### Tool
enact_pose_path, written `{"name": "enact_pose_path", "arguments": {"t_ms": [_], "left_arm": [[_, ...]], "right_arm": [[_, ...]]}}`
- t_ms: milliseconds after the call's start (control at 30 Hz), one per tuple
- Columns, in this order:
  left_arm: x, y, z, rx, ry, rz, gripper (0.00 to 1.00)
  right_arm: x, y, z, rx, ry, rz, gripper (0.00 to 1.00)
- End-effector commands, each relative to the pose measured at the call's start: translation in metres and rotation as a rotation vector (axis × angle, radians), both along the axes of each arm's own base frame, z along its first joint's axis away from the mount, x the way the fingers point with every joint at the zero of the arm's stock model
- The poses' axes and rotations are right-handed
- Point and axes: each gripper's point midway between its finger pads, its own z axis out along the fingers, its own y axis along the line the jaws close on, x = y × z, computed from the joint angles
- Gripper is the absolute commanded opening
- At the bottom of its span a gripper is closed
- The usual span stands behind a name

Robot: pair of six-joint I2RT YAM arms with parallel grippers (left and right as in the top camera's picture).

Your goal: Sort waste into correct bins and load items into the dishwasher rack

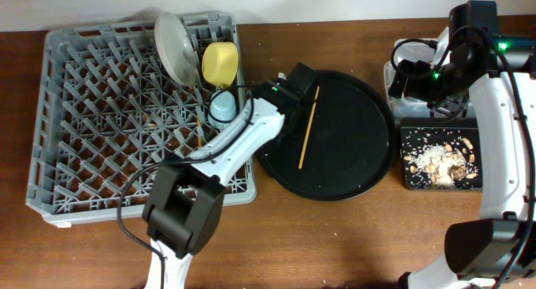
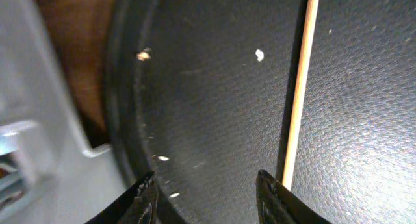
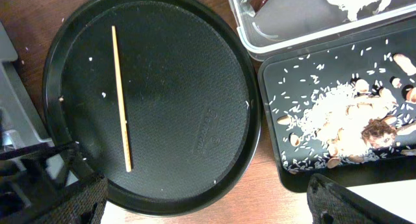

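- My left end effector point(image 2: 205, 178) hangs low over the left edge of the round black tray point(image 1: 360, 167), fingers parted and holding nothing.
- One chopstick point(image 2: 299, 87) lies flat on that tray, just beside one finger point(image 2: 273, 198), not between the two.
- My right end effector point(image 3: 207, 185) is spread wide and empty, high above the tray's right side.
- The dishwasher rack point(image 1: 75, 155) on the surface point(image 1: 335, 239) holds the plate point(image 1: 174, 46) on edge, the yellow bowl point(image 1: 219, 63) and the light blue cup point(image 1: 223, 109).
- The clear tub point(image 3: 292, 32) touches the black rectangular tray point(image 3: 273, 87), which holds food scraps point(image 3: 338, 113).
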Motion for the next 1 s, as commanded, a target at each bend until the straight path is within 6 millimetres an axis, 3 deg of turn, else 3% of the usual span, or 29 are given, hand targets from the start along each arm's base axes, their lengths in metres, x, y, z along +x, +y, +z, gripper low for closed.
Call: {"name": "enact_pose_path", "arguments": {"t_ms": [0, 100, 200, 267, 300, 333, 400, 433, 467, 500, 567, 600, 633, 700, 733, 800, 833, 867, 933, 967], "left_arm": [[-0.008, -0.026, -0.027, 0.001, 0.018, -0.024, 0.48], [-0.011, -0.047, -0.051, -0.011, 0.015, -0.035, 0.48], [-0.017, -0.051, -0.079, 0.004, 0.057, -0.039, 0.47], [-0.024, -0.053, -0.090, -0.006, 0.097, -0.048, 0.41], [-0.026, -0.052, -0.092, -0.002, 0.106, -0.048, 0.12], [-0.026, -0.052, -0.092, 0.001, 0.109, -0.055, 0.01], [-0.034, -0.054, -0.087, -0.004, 0.154, -0.096, 0.01], [-0.033, -0.052, -0.074, 0.009, 0.162, -0.105, 0.00], [-0.027, -0.055, -0.053, 0.010, 0.151, -0.137, 0.00], [-0.015, -0.052, -0.011, 0.007, 0.118, -0.125, 0.00], [0.003, -0.027, 0.053, 0.039, 0.042, -0.088, 0.00], [0.009, 0.001, 0.095, 0.066, -0.003, -0.040, 0.00], [0.008, 0.027, 0.122, 0.097, -0.026, -0.001, 0.00], [-0.011, 0.101, 0.172, 0.185, -0.036, 0.135, 0.00], [-0.022, 0.118, 0.194, 0.132, -0.047, 0.135, 0.00], [-0.053, 0.161, 0.220, 0.123, -0.079, 0.234, 0.00], [-0.072, 0.189, 0.218, 0.140, -0.070, 0.335, 0.00], [-0.082, 0.201, 0.209, 0.147, -0.049, 0.376, 0.00], [-0.090, 0.205, 0.151, 0.171, 0.022, 0.379, 0.00], [-0.083, 0.202, 0.111, 0.179, 0.030, 0.366, 0.00]], "right_arm": [[0.001, -0.001, 0.001, -0.004, -0.003, -0.003, 0.99], [0.001, -0.001, 0.001, -0.004, -0.003, -0.003, 0.99], [0.001, -0.001, 0.001, -0.004, -0.003, -0.003, 0.98], [0.001, -0.001, 0.001, -0.004, -0.003, -0.003, 0.98], [0.001, -0.001, 0.001, -0.004, -0.003, -0.003, 0.99], [0.001, -0.001, 0.001, -0.004, -0.003, -0.003, 0.98], [0.001, -0.001, 0.001, -0.004, -0.003, -0.003, 0.98], [0.001, -0.001, 0.001, -0.004, -0.003, -0.003, 0.98], [0.001, -0.001, 0.001, -0.004, -0.003, -0.003, 0.98], [0.001, -0.001, 0.001, -0.004, -0.003, -0.003, 0.98], [0.001, -0.001, 0.001, -0.004, -0.003, -0.002, 0.98], [0.001, -0.001, 0.001, -0.004, -0.003, -0.003, 0.98], [0.001, -0.001, 0.001, -0.004, -0.003, -0.003, 0.98], [0.001, -0.001, 0.001, -0.004, -0.003, -0.003, 0.99], [0.001, -0.001, 0.001, -0.004, -0.003, -0.003, 0.98], [0.001, -0.001, 0.001, -0.004, -0.003, -0.003, 0.98], [0.001, -0.001, 0.001, -0.004, -0.003, -0.003, 0.98], [0.001, -0.001, 0.001, -0.004, -0.003, -0.003, 0.98], [0.001, -0.001, 0.001, -0.004, -0.003, -0.003, 0.98], [0.001, -0.001, 0.001, -0.004, -0.003, -0.003, 0.99]]}}
